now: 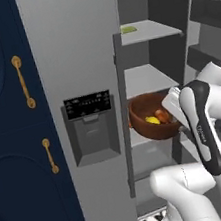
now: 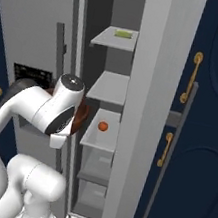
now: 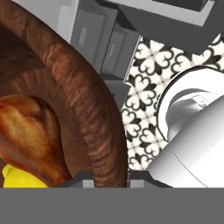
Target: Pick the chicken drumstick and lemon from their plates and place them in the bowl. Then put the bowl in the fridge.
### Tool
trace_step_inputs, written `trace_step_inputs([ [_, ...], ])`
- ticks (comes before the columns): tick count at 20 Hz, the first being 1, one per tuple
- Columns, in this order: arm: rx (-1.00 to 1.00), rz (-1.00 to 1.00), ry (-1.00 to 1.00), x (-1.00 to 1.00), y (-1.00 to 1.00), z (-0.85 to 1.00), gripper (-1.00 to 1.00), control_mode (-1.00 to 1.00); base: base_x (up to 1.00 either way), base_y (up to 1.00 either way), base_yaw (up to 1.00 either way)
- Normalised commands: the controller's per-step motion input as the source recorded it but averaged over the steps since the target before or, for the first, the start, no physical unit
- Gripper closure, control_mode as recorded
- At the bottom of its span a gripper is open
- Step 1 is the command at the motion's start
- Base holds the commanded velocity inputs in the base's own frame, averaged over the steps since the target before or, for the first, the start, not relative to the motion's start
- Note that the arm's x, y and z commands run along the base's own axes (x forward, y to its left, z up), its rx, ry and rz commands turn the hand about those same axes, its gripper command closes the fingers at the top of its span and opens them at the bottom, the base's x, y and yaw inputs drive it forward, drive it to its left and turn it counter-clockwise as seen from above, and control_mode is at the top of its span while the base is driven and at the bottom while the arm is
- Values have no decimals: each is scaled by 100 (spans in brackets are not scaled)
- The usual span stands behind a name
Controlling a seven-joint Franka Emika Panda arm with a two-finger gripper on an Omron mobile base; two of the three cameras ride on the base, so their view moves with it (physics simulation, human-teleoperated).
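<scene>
- The last step is underway: the bowl [image 1: 151, 117], with the chicken drumstick [image 1: 163, 115] and the lemon [image 1: 152, 120] already lying inside it, is being carried into the open fridge [image 1: 82, 61]; the picking part looks finished.
- The gripper [image 3: 106, 177] is clamping the bowl's rim from the near side; in the hand view the rim is running down between the jaws, which are pressing together on it.
- The bowl is hanging at the mouth of the fridge, level with the middle shelf [image 1: 147, 79] and the shelf beneath it; whether its base is resting on a shelf is probably not yet the case, though the arm is blocking the underside.
- A small orange fruit [image 2: 103, 126] is sitting on that lower shelf in the right base view; the next move is calling for pushing the bowl further in, clear of the fruit, lowering it flat, then letting the jaws part.
</scene>
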Motion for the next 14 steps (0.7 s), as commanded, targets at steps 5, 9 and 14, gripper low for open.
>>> trace_step_inputs([
  [5, 0, 0, 0, 0, 0, 0, 100, 100, 22, 17, -40],
  [9, 0, 0, 0, 0, 0, 0, 100, 100, 22, 12, -38],
  [14, 0, 0, 0, 0, 0, 0, 100, 100, 42, 43, -22],
])
